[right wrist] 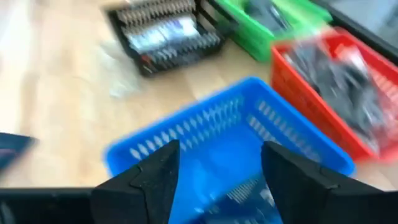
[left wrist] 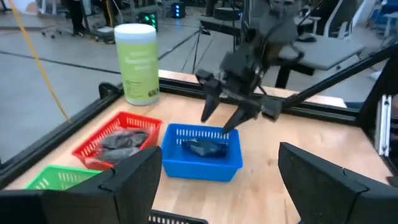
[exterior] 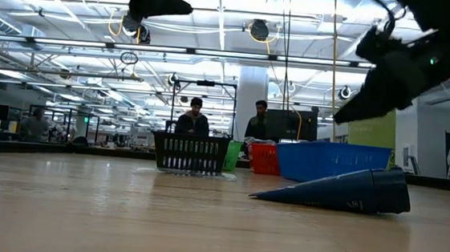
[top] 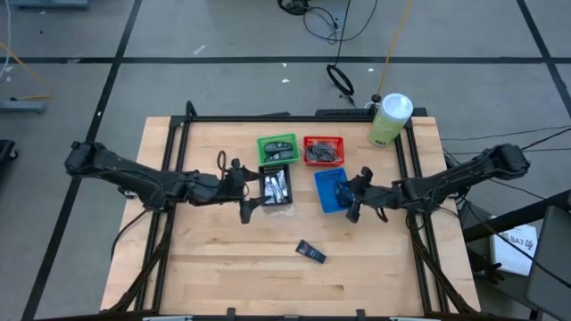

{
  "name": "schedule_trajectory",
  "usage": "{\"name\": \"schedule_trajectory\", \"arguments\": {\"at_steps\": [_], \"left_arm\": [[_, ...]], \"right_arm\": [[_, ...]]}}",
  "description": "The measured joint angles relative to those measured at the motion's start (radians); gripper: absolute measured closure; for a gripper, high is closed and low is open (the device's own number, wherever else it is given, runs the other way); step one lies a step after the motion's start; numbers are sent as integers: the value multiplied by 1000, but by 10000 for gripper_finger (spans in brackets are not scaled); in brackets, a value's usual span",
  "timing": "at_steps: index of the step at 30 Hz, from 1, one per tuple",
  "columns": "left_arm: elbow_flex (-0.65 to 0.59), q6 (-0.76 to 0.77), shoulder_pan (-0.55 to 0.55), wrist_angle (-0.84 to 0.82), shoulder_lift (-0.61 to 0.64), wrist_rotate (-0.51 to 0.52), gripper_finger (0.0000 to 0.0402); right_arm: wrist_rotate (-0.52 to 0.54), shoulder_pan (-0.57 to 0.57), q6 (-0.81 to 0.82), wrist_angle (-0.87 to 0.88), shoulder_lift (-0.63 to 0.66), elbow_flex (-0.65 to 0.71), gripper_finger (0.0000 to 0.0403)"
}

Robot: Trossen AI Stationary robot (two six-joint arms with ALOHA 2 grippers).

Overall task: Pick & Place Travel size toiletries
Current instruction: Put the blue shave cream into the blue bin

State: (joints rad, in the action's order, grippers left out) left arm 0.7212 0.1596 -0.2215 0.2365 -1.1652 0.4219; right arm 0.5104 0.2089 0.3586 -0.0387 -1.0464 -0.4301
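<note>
We see the right gripper point(top: 356, 198) hanging over the blue bin point(top: 330, 190) near the tabletop's middle, its fingers point(left wrist: 210, 104) spread apart and pinching nothing. A dark navy packet point(left wrist: 204, 148) lies inside that bin. The left gripper point(top: 247, 193) moves high above the table near the black bin point(top: 275, 187) of silver-white mini tubes point(top: 276, 185), its fingers spread wide and empty. Another dark navy packet point(top: 310, 251) lies alone toward the tabletop's front edge. The green bin point(top: 277, 149) and red bin point(top: 323, 150) sit toward the far edge, the pale-green bottle point(top: 389, 119) at the far right corner.
</note>
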Motion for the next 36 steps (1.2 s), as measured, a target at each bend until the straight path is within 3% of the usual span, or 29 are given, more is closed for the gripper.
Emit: {"name": "schedule_trajectory", "arguments": {"at_steps": [7, 12, 17, 23, 27, 36], "left_arm": [[0, 92, 17, -31, -104, -32, 91], [20, 90, 15, 48, -239, -257, 92], [187, -56, -24, -5, -440, -333, 92], [481, -304, -65, -314, -700, -361, 92], [631, -352, -77, -423, -828, -408, 92], [710, -413, -76, -336, -977, -409, 92]], "right_arm": [[-181, 3, -119, -200, 109, -1, 188], [-275, 3, -144, -249, 152, 0, 194], [-275, -1, -162, -247, 154, 21, 195], [-275, -20, -139, -299, 154, 49, 195], [-277, -20, -136, -362, 154, 72, 195], [-277, -8, -136, -423, 145, 120, 195]]}}
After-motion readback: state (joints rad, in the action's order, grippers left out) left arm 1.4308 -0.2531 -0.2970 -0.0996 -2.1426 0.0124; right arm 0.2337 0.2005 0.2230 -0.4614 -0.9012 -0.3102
